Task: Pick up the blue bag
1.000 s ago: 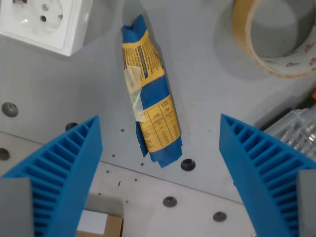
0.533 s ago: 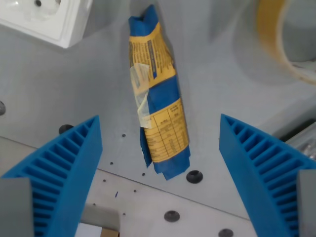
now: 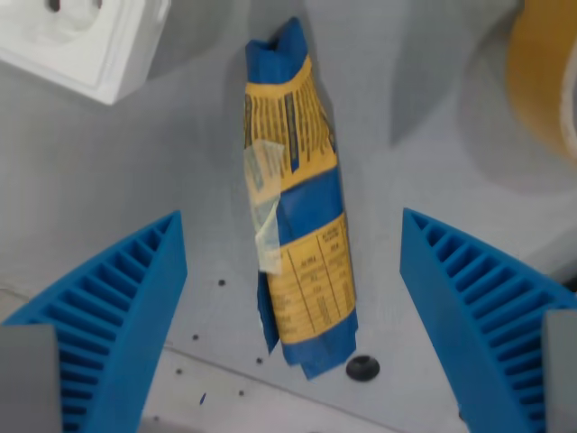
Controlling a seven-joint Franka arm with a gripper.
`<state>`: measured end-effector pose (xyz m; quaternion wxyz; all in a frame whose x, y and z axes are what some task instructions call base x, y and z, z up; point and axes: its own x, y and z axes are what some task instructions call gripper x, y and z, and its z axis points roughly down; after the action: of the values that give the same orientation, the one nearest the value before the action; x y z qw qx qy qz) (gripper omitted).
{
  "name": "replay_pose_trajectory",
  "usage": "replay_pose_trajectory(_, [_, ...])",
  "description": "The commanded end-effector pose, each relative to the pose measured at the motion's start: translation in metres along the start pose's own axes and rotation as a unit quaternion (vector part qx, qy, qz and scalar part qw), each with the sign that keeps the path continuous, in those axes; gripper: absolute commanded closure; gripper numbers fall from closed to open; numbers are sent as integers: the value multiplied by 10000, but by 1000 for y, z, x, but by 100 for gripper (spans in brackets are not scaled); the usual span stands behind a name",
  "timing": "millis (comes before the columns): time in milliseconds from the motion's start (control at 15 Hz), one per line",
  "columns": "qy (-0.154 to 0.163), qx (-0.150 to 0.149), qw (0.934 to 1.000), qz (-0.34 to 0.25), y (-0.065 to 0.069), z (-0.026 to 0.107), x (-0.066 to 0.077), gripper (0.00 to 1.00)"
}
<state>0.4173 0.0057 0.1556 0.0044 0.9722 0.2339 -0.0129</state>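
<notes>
Camera lower than before, blue bag point(image 3: 299, 216) larger at frame centre, gripper point(image 3: 293, 271) fingers spread wide flanking it, white socket point(image 3: 81, 36) upper left, tape roll point(image 3: 545, 81) upper right.

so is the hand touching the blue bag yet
Apart. The wrist view shows grey table on both sides between the blue bag and the open hand's fingers.

Grey bench point(image 3: 135, 171) filling nearly the whole wrist view, matt and evenly lit, with soft shadows at the top. Small drilled holes dotted across its lower part, plus one dark round screw head point(image 3: 362, 367) near the bottom edge. White socket block point(image 3: 86, 41) in the wrist view's upper left. Blurred tan tape roll point(image 3: 545, 81) at the upper right.
</notes>
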Motion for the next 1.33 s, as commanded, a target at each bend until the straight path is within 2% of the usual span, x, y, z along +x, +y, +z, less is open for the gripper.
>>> replay_pose_trajectory(67, [322,-354,9985,-275,-5,0,-7,0])
replay_pose_trajectory(400, [362,-370,9984,-217,-10,-6,-16,0])
replay_pose_trajectory(667, [351,-363,9986,-172,-12,-11,-18,0])
replay_pose_trajectory(800, [316,-345,9988,-160,-8,-1,-10,0])
replay_pose_trajectory(1067, [331,-352,9987,-147,-6,18,-4,0])
replay_pose_trajectory(1133, [338,-357,9987,-141,-5,23,-3,100])
replay_pose_trajectory(1333, [338,-357,9987,-141,-5,23,-3,100])
